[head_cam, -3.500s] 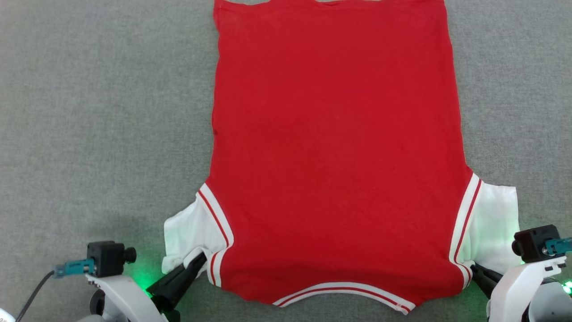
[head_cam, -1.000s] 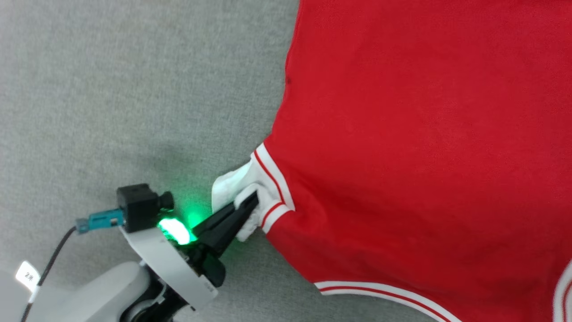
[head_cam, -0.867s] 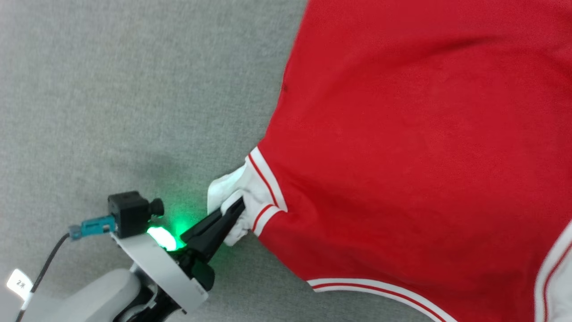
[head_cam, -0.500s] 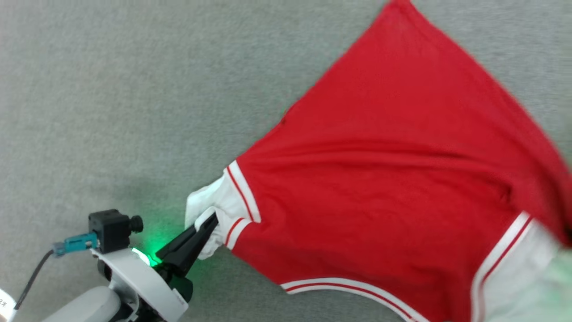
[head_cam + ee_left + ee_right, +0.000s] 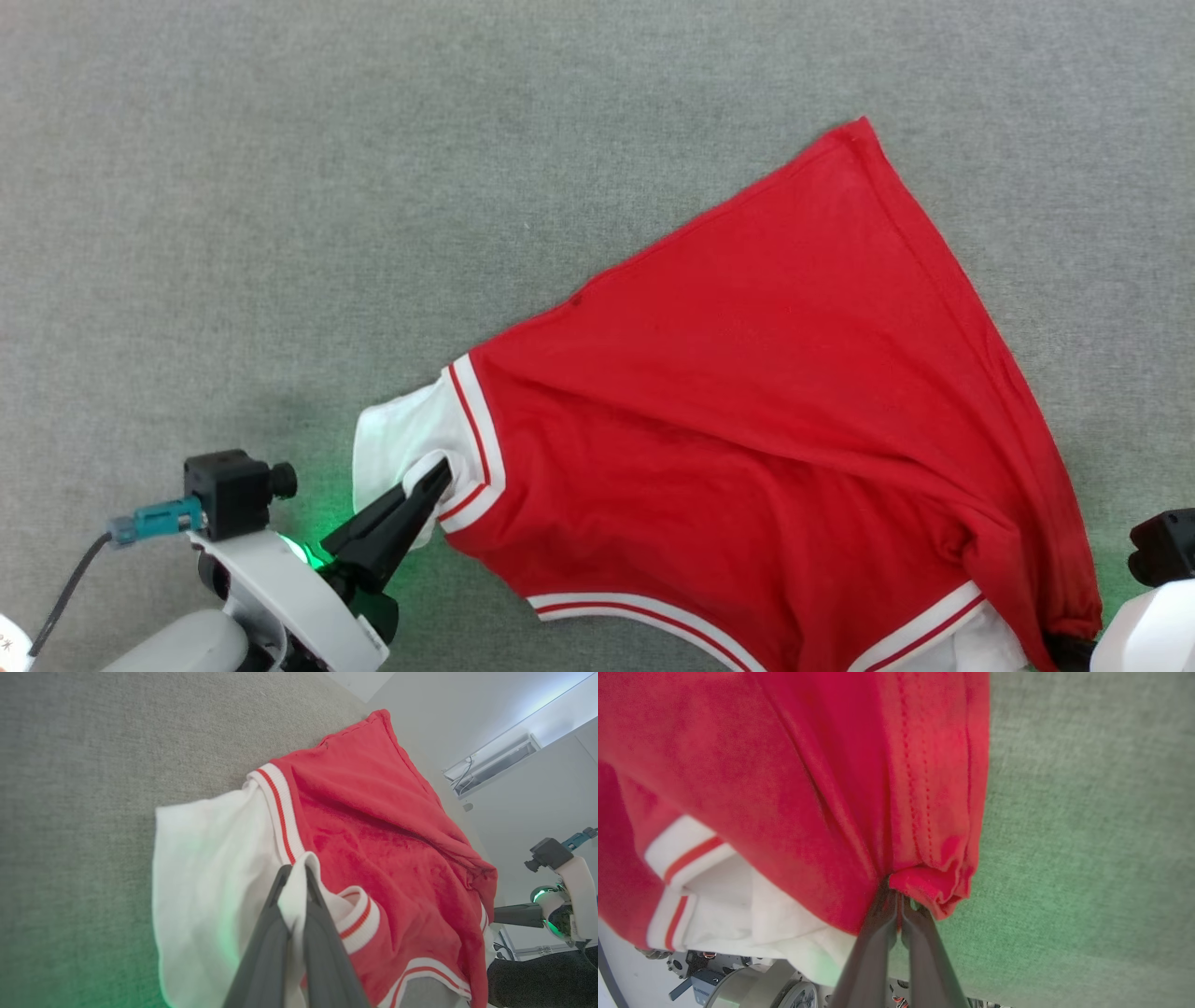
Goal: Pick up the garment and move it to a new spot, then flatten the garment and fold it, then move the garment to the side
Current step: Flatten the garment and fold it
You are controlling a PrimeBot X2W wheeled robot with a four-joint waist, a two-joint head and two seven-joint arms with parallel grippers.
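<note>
Garment (image 5: 766, 420): red, draped diagonally on grey tabletop (image 5: 280, 187). Left gripper (image 5: 439, 469): fingers pinching white sleeve (image 5: 397, 443). Right gripper (image 5: 896, 896): fingers pinching bunched red hem (image 5: 934, 889).

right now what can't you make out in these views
- Underside of the bright red jersey T-shirt with white sleeves: head view, it faces the grey fabric surface.
- Right hand: right wrist view, how much cloth it pinches is buried in bunched red hem; head view, cut off at the bottom right corner.
- Right white sleeve: mostly covered by folded red cloth.
- Neckline trim: head view, runs off the bottom edge.
</note>
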